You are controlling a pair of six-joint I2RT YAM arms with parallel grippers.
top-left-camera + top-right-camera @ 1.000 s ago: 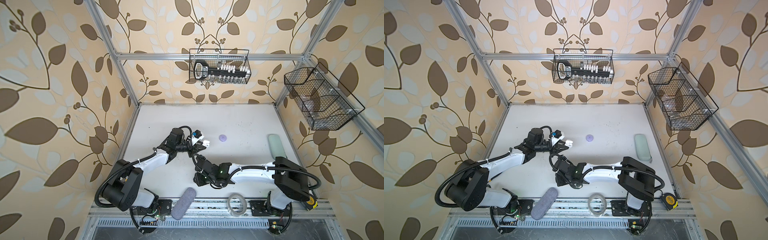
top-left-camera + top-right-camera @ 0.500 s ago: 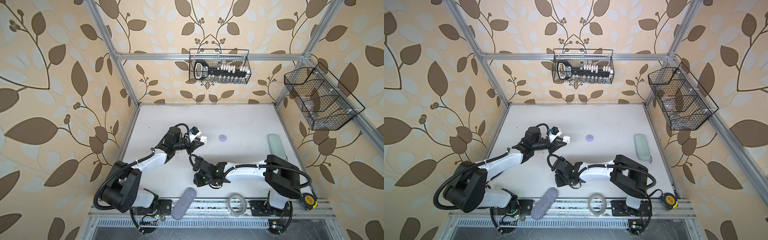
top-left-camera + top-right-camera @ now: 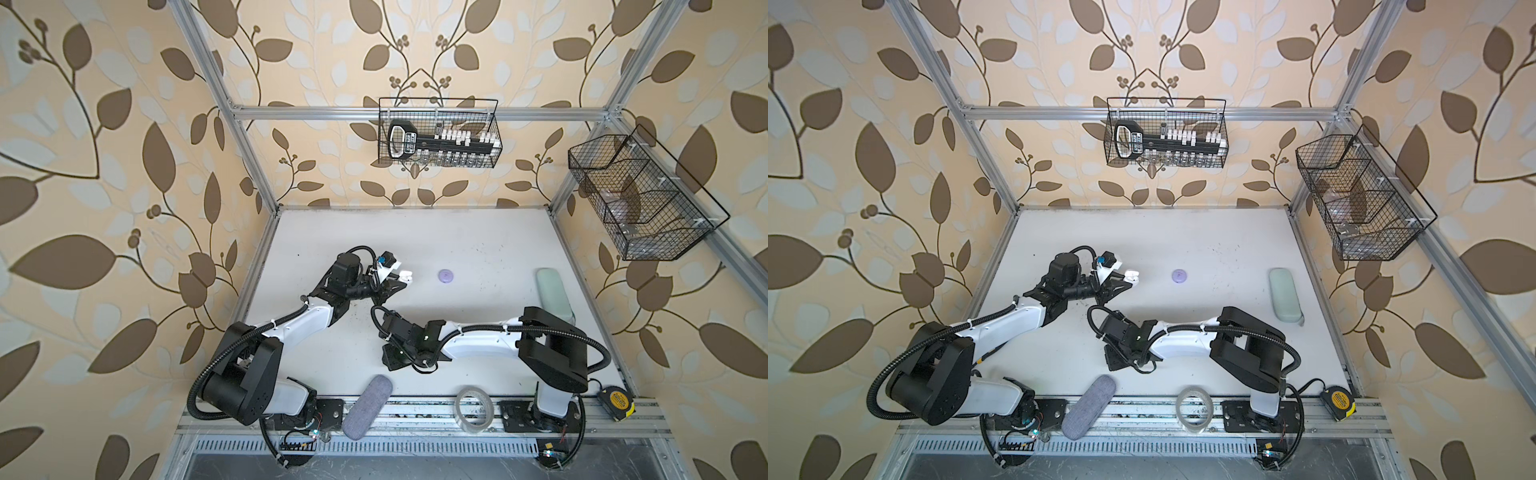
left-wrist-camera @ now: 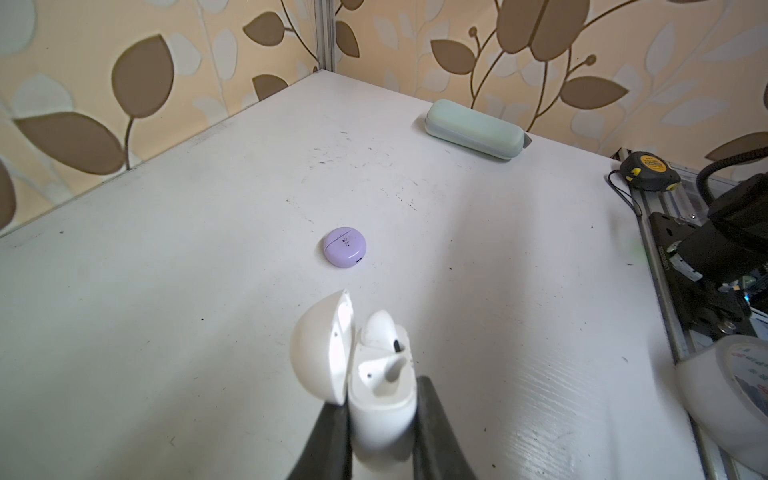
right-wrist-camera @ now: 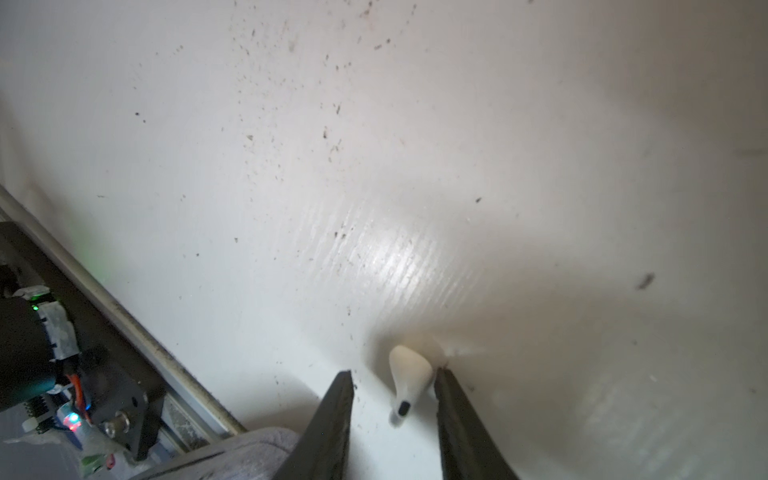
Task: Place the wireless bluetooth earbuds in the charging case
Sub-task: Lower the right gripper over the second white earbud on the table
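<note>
My left gripper is shut on the base of a white charging case, held above the table left of centre; the case also shows in both top views. Its lid hangs open, and one white earbud sits in a socket. The other socket looks empty. A second white earbud lies on the table near the front edge. My right gripper stands open around it, one finger touching its side. A shut lilac case rests mid-table.
A mint-green glasses case lies along the right edge. On the front rail sit a grey fabric case, a tape roll and a yellow tape measure. Wire baskets hang on the back and right walls.
My right arm has reached down a little, with its gripper low over the table. The left gripper has carried the white case slightly toward the back.
</note>
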